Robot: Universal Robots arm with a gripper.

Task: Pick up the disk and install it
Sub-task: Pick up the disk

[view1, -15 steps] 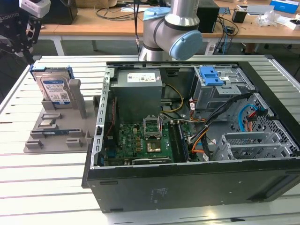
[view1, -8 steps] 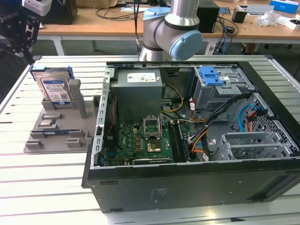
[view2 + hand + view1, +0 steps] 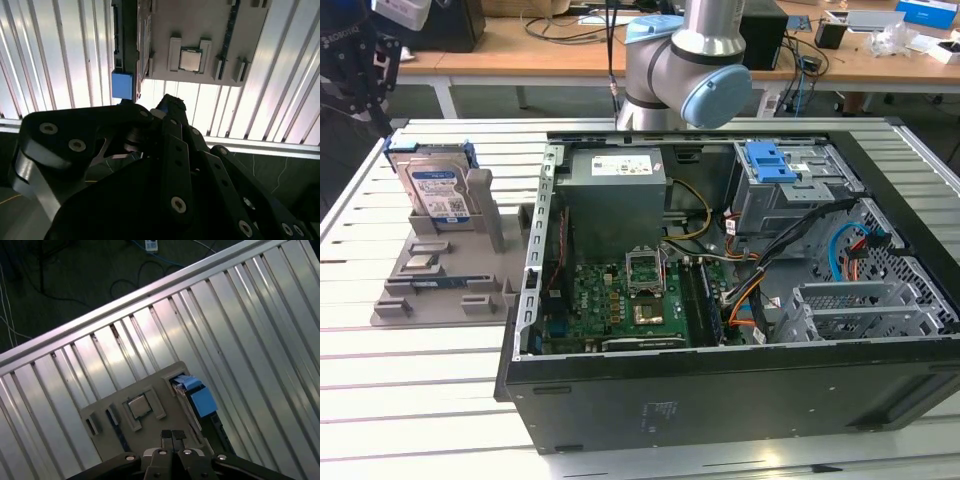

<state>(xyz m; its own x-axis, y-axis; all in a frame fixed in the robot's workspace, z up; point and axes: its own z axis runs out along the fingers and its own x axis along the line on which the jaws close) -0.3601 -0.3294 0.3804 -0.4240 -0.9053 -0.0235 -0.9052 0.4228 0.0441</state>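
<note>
The disk (image 3: pixel 438 190) stands upright on its edge in a grey holder (image 3: pixel 485 215) on the table, at the exterior view's left. It has a silver body, a white-and-blue label and a blue bracket. In both wrist views I see it edge-on, with the blue bracket end (image 3: pixel 200 399) (image 3: pixel 122 85) facing the camera. My gripper (image 3: pixel 172 434) hangs above the holder, apart from the disk, its two fingers shut together with nothing between them. In the exterior view the dark gripper (image 3: pixel 360 70) sits high, up and to the left of the disk.
An open computer case (image 3: pixel 720 390) lies on the slatted table, right of the holder. Inside are a grey power supply (image 3: pixel 615 185), a motherboard (image 3: pixel 630 300), cables and a drive cage with a blue latch (image 3: pixel 770 160). The holder also carries a processor chip (image 3: pixel 138 406).
</note>
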